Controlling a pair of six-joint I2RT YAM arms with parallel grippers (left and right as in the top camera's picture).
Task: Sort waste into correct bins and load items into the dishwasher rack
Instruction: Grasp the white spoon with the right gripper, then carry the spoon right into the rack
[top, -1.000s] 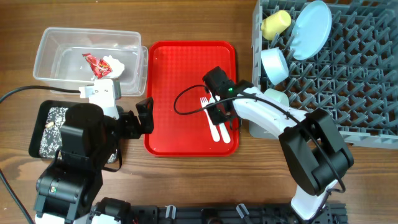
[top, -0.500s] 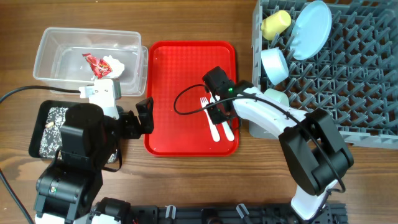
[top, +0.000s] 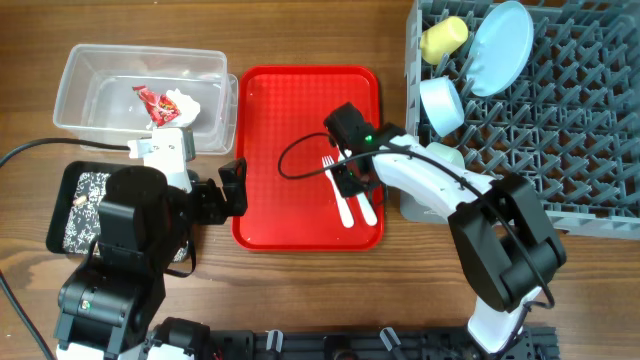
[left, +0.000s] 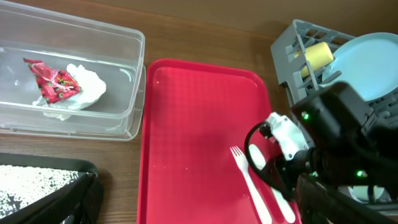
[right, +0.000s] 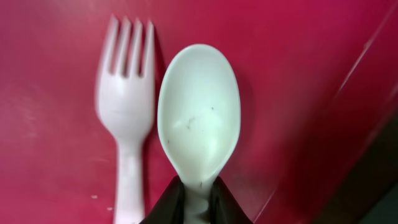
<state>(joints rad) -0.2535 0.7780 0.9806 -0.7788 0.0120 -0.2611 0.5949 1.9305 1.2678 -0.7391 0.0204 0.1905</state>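
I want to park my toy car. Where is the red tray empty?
The red tray is bare across its top and all down its left side, the side nearest the clear tub. Its lower right corner is crowded: the fork, the spoon and the right hand closed on the spoon are there.

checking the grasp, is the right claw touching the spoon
Touching. The right wrist view shows the right claw pinching the spoon at its neck, dark fingers against both sides.

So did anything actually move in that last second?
Barely. The right gripper crept slightly left and toward the far edge of the red tray, shut on the neck of the spoon. The fork, spoon, left gripper and everything in the dishwasher rack stayed put.
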